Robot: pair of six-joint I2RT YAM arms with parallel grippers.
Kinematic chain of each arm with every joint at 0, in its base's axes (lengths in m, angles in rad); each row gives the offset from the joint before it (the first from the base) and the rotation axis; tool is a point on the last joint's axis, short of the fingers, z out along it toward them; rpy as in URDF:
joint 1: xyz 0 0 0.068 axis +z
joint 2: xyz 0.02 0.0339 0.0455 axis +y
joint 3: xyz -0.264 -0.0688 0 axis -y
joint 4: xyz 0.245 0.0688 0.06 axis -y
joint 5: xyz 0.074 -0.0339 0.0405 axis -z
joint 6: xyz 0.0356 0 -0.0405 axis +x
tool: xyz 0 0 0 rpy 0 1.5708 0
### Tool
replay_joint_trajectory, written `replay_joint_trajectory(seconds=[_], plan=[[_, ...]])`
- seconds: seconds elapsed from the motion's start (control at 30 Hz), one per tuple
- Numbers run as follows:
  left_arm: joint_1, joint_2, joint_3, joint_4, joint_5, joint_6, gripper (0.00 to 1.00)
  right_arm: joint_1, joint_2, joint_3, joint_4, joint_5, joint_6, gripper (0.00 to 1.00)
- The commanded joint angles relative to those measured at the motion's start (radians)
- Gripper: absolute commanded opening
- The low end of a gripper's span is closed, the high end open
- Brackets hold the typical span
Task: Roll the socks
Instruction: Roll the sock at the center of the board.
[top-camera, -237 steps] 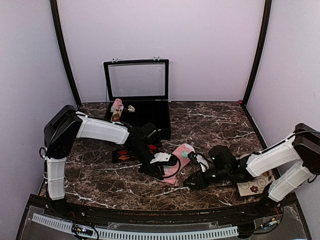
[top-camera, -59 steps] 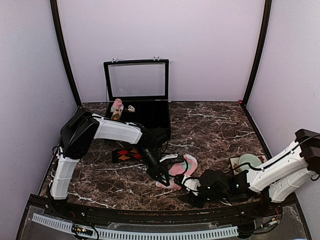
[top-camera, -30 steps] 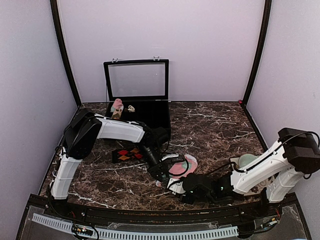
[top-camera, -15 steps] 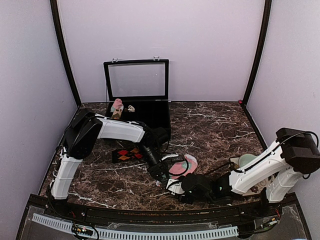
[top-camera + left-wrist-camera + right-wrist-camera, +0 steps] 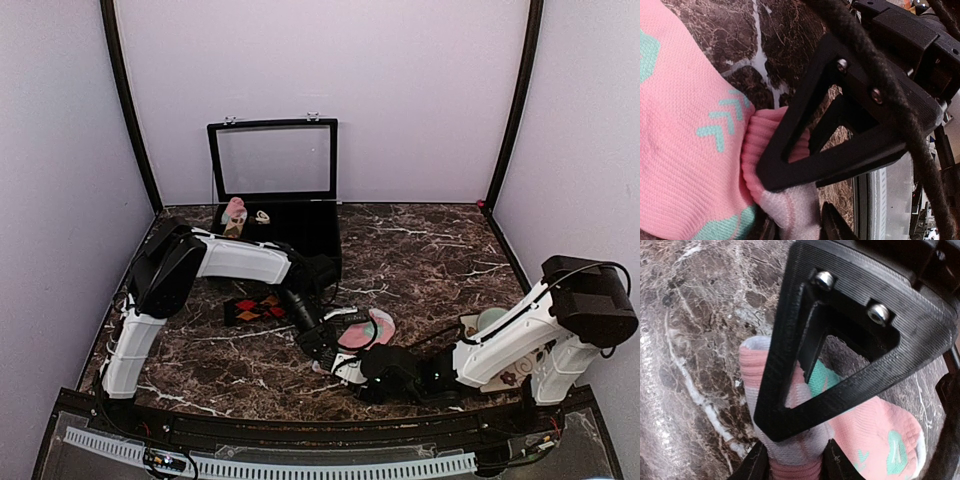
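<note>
The pink sock (image 5: 368, 328) with teal marks lies flat near the table's front middle. In the left wrist view its ribbed pink-and-white cuff (image 5: 790, 215) sits between the jaws of my left gripper (image 5: 796, 222), which is shut on it. From the opposite side, my right gripper (image 5: 792, 460) is shut on the same sock (image 5: 875, 435) at its cuff end. From above, the left gripper (image 5: 322, 350) and right gripper (image 5: 352, 370) meet at the sock's near end. The black argyle sock (image 5: 255, 308) lies flat to the left, partly under the left arm.
A black case (image 5: 300, 235) with its lid raised stands at the back, holding an upright pink-topped roll (image 5: 234, 218) and a small white item (image 5: 262, 216). A pale green round thing (image 5: 490, 320) and a patterned cloth (image 5: 505, 378) lie at the right, beside the right arm.
My right arm has reached further left, bringing its gripper onto the pink sock's near end. The left gripper has stayed on the cuff, and the sock has turned, its far end now nearer the table's front.
</note>
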Motion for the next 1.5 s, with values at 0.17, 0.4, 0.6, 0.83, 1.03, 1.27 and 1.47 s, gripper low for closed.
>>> replay_joint_trajectory(seconds=[0.17, 0.4, 0.6, 0.83, 1.03, 1.27, 1.47], plan=[[0.018, 0.044, -0.018, -0.104, -0.095, 0.048, 0.41, -0.042, 0.11, -0.015, -0.105, -0.168, 0.171, 0.2], [0.118, -0.101, -0.096, -0.032, -0.058, 0.021, 0.66, -0.049, 0.11, 0.008, -0.166, -0.231, 0.258, 0.08], [0.171, -0.173, -0.115, 0.015, -0.073, 0.009, 0.66, -0.052, 0.069, -0.015, -0.162, -0.302, 0.362, 0.07], [0.18, -0.155, -0.031, 0.163, -0.06, -0.114, 0.62, -0.052, 0.078, -0.032, -0.142, -0.381, 0.398, 0.07], [0.115, -0.098, 0.008, 0.281, -0.132, -0.137, 0.62, -0.055, 0.109, -0.011, -0.153, -0.404, 0.395, 0.07], [0.053, -0.084, -0.049, 0.453, -0.265, -0.125, 0.61, -0.059, 0.116, -0.016, -0.161, -0.419, 0.397, 0.07], [0.029, -0.054, -0.044, 0.468, -0.338, -0.059, 0.61, -0.065, 0.12, -0.013, -0.165, -0.442, 0.399, 0.07]])
